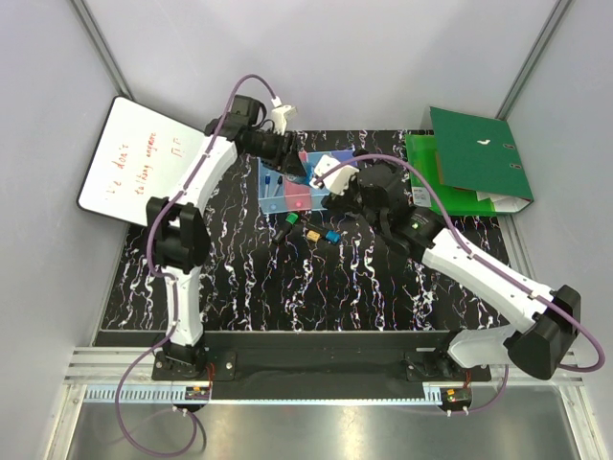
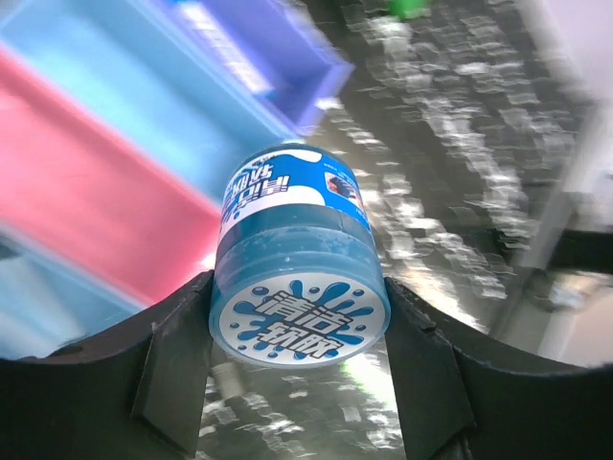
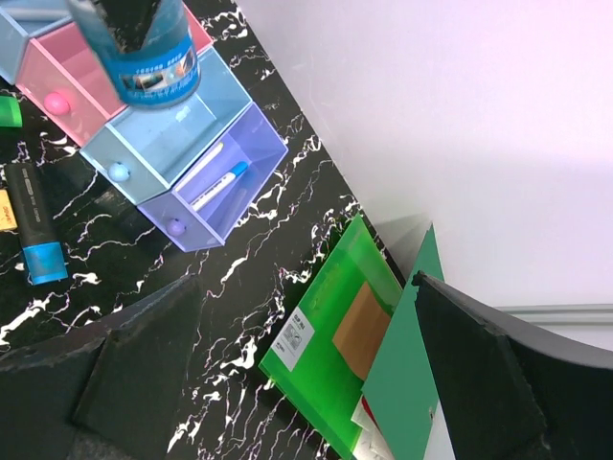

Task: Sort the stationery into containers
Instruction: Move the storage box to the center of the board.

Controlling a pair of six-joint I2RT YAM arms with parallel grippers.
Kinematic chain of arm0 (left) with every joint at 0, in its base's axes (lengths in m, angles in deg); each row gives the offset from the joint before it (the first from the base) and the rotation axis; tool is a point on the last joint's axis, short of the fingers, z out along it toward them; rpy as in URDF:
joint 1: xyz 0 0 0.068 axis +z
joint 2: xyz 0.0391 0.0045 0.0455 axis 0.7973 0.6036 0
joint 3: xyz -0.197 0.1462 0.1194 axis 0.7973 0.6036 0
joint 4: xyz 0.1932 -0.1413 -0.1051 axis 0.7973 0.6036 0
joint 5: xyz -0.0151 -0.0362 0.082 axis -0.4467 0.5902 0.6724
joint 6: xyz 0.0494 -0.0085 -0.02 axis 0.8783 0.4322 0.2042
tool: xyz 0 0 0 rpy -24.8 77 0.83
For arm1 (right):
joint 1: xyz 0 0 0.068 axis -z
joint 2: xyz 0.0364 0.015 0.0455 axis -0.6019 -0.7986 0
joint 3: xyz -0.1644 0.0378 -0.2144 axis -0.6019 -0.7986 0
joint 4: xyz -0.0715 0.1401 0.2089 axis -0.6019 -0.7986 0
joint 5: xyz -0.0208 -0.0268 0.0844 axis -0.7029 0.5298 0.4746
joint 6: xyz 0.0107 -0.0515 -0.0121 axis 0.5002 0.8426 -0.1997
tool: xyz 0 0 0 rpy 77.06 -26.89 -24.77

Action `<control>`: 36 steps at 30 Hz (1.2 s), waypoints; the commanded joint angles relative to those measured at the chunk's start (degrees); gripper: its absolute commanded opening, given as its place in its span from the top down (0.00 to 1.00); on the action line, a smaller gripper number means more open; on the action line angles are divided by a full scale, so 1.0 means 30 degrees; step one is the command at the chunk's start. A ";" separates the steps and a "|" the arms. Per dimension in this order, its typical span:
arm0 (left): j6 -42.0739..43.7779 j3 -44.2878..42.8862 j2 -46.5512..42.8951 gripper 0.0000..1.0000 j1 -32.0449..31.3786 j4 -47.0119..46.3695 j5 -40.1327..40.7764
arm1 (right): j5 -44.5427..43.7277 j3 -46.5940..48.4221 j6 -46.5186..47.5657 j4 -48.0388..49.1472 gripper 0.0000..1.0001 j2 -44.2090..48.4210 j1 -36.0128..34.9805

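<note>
Hanging blue roll [image 2: 299,287] — above bin rims [image 3: 230,81]

- Top view: bright, even light; the wall [image 1: 335,57] reads pale, shadows on the table [image 1: 364,278] are soft, a light strip [image 1: 316,394] glows at 6 o'clock.
- Left wrist view: the blue roll [image 2: 299,287] is sharp; the containers [image 2: 105,163] at 10 o'clock smear into blur (motion or focus, cannot tell).
- Right wrist view: crisp; the wall at 2 o'clock washes out pinkish; the right hand [image 3: 305,285] has dark, slightly soft fingers [image 3: 144,374].
</note>
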 commanded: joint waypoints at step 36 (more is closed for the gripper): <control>0.7840 -0.1612 0.2211 1.00 -0.3554 0.2109 1.3081 | -0.0098 -0.2523 0.0002 0.2198 0.00 0.1943 -0.0113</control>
